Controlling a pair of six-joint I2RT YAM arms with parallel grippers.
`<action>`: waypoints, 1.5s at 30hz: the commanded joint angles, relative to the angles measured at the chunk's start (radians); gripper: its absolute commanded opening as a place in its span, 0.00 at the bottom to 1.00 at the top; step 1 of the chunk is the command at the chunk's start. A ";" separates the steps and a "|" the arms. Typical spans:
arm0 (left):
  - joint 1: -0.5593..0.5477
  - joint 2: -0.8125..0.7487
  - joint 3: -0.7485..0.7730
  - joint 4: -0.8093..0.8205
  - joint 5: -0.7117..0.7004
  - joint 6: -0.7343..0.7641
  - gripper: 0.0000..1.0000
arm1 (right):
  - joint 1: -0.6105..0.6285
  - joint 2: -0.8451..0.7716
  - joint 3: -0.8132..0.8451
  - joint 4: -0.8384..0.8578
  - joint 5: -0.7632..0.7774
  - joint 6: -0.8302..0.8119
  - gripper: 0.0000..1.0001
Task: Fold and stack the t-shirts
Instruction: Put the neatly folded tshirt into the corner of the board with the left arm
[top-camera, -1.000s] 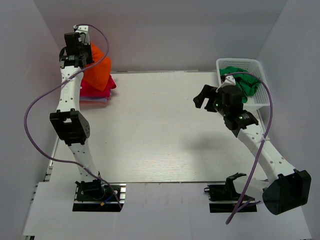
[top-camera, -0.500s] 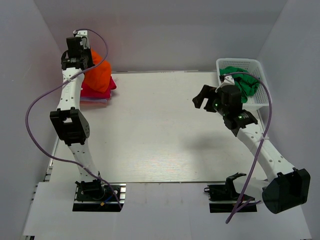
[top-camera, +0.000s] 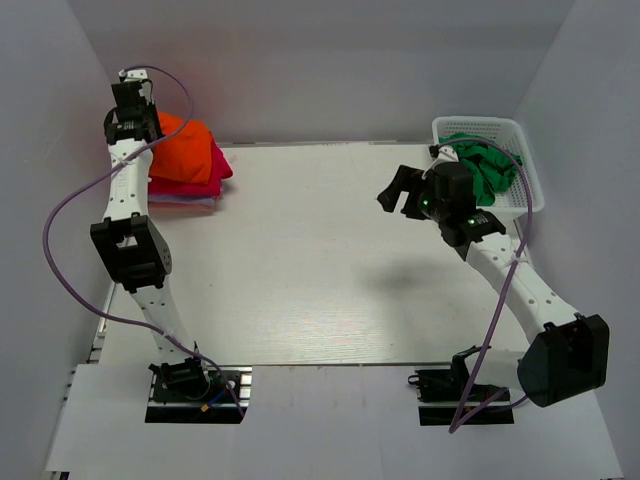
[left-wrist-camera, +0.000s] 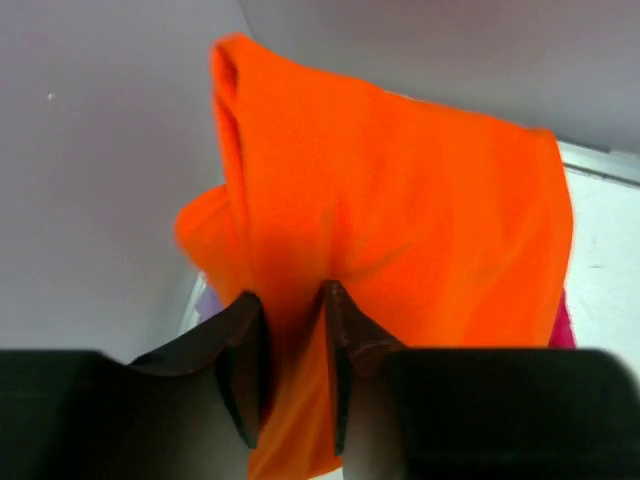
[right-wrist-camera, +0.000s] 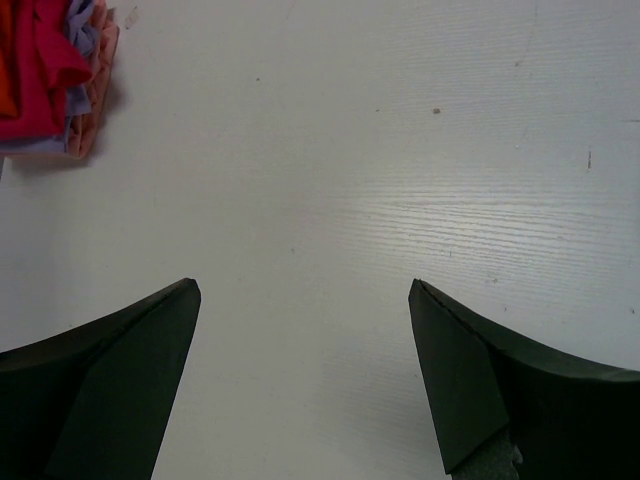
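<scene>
Cloth of the orange-red t-shirt (left-wrist-camera: 420, 200) is pinched between the fingers of the left gripper (left-wrist-camera: 292, 300), which are drawn close together on a fold of it. This is at the far left corner of the table (top-camera: 300, 260), close to the left wall. The shirt lies draped on top of a stack there, over a magenta t-shirt (top-camera: 222, 165), with a salmon-pink t-shirt at the bottom, under a pale lilac one. Its gripped edge rises in a crumpled ridge. The right gripper (right-wrist-camera: 300, 290) hovers above bare tabletop right of the middle, jaws wide apart and holding nothing, facing left towards the stack. Just beyond it, at the far right, stands a white basket (top-camera: 532, 190) with a green t-shirt (top-camera: 492, 168) bundled inside.
</scene>
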 joint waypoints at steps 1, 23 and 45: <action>0.017 0.001 0.001 0.026 -0.020 0.002 0.40 | -0.006 0.002 0.047 0.033 -0.010 0.004 0.91; -0.005 -0.134 0.061 -0.091 0.222 -0.211 1.00 | -0.003 -0.010 0.039 -0.001 -0.093 -0.007 0.91; -0.557 -0.931 -1.038 -0.012 0.193 -0.554 1.00 | -0.004 -0.427 -0.424 -0.035 -0.080 0.094 0.91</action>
